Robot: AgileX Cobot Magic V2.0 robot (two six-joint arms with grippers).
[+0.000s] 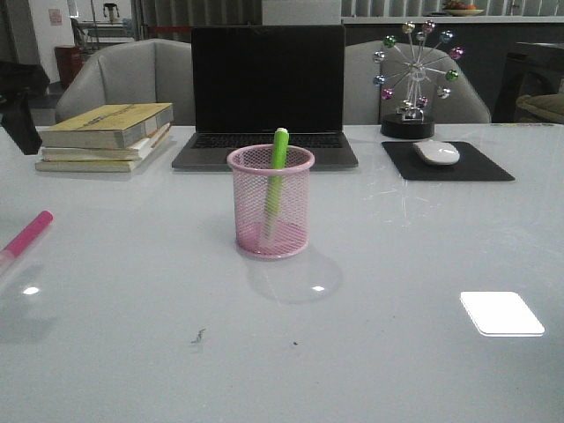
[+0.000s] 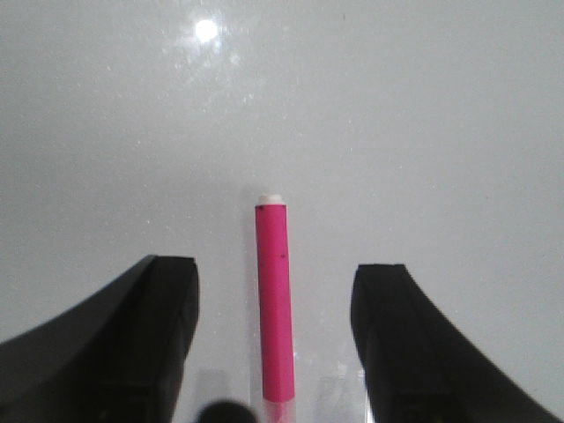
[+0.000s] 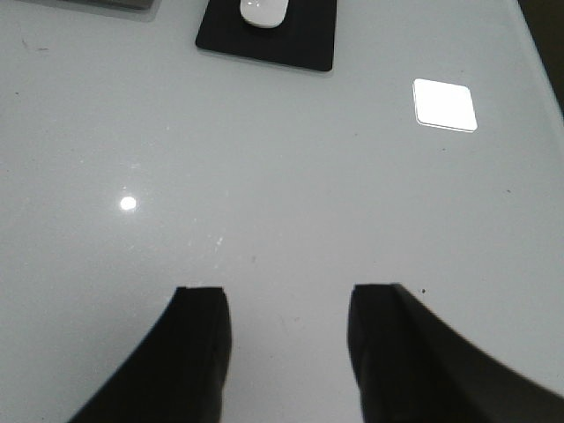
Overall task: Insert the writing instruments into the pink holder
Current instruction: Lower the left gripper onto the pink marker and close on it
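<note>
Between the left jaws, the pink marker point(image 2: 275, 304) lies, its near end cut off.

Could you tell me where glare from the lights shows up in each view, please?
Front view: a bright rectangular reflection on the table, plus a small glint near the holder and another near the pink marker. Left wrist view: one round glint beyond the pink marker. Right wrist view: the same rectangular patch and a small dot.

No legible text, labels, brands or numbers anywhere; spines of the stacked books point(image 1: 104, 137) unreadable.
</note>
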